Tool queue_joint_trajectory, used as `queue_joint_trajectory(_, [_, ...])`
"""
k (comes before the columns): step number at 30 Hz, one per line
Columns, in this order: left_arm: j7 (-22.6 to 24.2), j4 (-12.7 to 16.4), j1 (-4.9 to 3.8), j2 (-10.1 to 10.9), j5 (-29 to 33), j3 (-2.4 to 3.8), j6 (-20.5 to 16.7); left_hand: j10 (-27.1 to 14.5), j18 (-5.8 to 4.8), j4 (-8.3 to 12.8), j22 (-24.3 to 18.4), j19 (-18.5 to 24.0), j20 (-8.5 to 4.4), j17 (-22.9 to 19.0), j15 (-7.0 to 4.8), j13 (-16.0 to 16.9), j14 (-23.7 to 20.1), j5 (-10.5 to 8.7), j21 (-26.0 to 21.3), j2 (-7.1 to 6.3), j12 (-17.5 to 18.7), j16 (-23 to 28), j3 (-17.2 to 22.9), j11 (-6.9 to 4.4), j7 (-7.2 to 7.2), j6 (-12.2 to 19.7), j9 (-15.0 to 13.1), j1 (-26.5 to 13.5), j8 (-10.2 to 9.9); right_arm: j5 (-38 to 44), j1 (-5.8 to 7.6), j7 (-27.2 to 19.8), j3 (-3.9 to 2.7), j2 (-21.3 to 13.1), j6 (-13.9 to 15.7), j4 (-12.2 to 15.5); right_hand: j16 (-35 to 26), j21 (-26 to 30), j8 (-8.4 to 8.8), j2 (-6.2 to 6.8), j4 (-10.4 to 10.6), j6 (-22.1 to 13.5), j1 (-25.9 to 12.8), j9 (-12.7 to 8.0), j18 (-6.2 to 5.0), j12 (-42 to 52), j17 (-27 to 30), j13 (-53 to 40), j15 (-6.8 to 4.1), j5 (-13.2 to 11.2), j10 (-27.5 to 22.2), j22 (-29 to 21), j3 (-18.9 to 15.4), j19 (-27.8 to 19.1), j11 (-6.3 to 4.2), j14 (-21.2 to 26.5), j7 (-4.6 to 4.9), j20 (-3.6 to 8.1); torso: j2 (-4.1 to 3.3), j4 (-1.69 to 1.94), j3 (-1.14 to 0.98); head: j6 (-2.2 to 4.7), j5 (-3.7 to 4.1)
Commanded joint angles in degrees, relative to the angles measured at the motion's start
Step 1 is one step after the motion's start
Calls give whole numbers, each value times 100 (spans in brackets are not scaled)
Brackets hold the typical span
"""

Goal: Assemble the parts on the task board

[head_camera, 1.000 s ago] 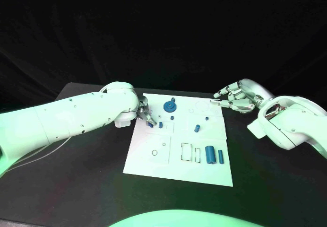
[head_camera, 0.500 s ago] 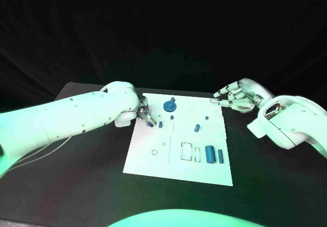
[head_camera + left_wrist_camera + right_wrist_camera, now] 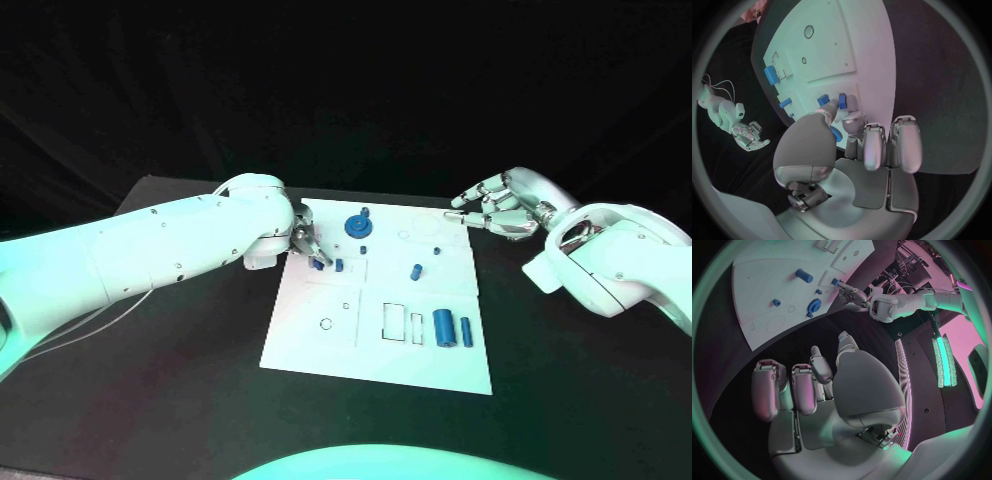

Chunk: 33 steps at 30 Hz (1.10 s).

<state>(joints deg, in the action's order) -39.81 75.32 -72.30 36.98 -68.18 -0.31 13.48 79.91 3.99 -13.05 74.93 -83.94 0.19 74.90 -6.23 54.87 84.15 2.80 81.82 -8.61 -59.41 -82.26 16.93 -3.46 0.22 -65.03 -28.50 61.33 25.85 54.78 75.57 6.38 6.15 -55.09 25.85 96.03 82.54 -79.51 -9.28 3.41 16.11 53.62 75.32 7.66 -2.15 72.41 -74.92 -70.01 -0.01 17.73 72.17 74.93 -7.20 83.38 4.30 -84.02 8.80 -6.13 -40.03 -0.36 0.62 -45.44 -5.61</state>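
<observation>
The white task board [image 3: 378, 335] lies mid-table. My left hand [image 3: 306, 243] hangs over the board's left edge, and its thumb and a finger are closed just above a short blue peg [image 3: 317, 263] that stands on the board. In the left wrist view the peg [image 3: 842, 99] shows just beyond the fingertips [image 3: 847, 106], with a second peg [image 3: 823, 100] just beside them. A blue gear [image 3: 359, 228] sits at the far end, a small peg [image 3: 415, 269] mid-board, and two blue cylinders [image 3: 453, 328] near the right edge. My right hand [image 3: 490, 210] hovers off the far right corner, its fingers apart and holding nothing.
Outlined slots and small holes [image 3: 327, 322] mark the near half of the board. Black table [image 3: 173, 380] surrounds the board on all sides. My white right forearm [image 3: 613, 260] lies along the board's right side.
</observation>
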Motion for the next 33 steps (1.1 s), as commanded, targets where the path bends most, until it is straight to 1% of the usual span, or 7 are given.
queue_joint_trajectory(1, [-68,-7,0,-16,58,0,29,-18,-97,-48,141,-78,-17,685,-9,-1,363,13,-6,-2,32,13,-145,23,42,11,17,-50,-19,27,-3,-33,0,-3,-39,11,-28,29,-36,-65,0,37,-4,5,-69,-15,-266,5,-28,34,-2,796,-28,-18,-30,-293,-14,22,0,3,-3,-7,5])
queue_joint_trajectory(12, [-85,-2,0,-13,64,-3,8,-9,-101,-203,165,-87,-16,687,-10,34,364,14,5,59,10,12,-513,19,33,-2,56,-33,-2,27,-3,-34,0,-11,-37,14,-29,30,-36,-65,1,36,-5,5,-69,-15,-264,5,-28,34,-2,796,-30,-18,-30,-292,-14,22,-1,5,1,-27,21])
queue_joint_trajectory(15, [-75,18,0,-11,64,-3,-13,6,-102,-249,170,-89,-17,689,-13,65,364,15,8,100,-16,11,-587,15,28,-14,63,-21,8,27,-3,-34,0,-12,-38,14,-33,32,-36,-64,2,35,-7,5,-69,-15,-259,5,-28,34,-1,795,-35,-18,-30,-291,-14,22,0,7,2,-26,24])
queue_joint_trajectory(22, [-70,73,0,-5,64,-3,-61,23,-102,-266,174,-91,-21,690,-19,88,365,15,9,192,-35,11,-629,5,17,-30,73,56,21,27,-3,-34,0,-12,-41,13,-33,32,-36,-64,2,35,-7,5,-69,-15,-259,5,-28,34,-1,795,-35,-18,-30,-291,-14,22,-1,6,2,-18,21])
queue_joint_trajectory(33, [-112,114,0,11,63,-2,-64,26,-101,-262,168,-88,-22,690,-20,91,365,15,5,200,-37,10,-637,4,15,-31,75,76,23,27,-3,-32,0,-7,-47,8,-33,32,-36,-64,2,35,-7,5,-69,-15,-259,5,-28,34,-1,795,-35,-18,-30,-291,-14,22,-3,3,0,-14,20])
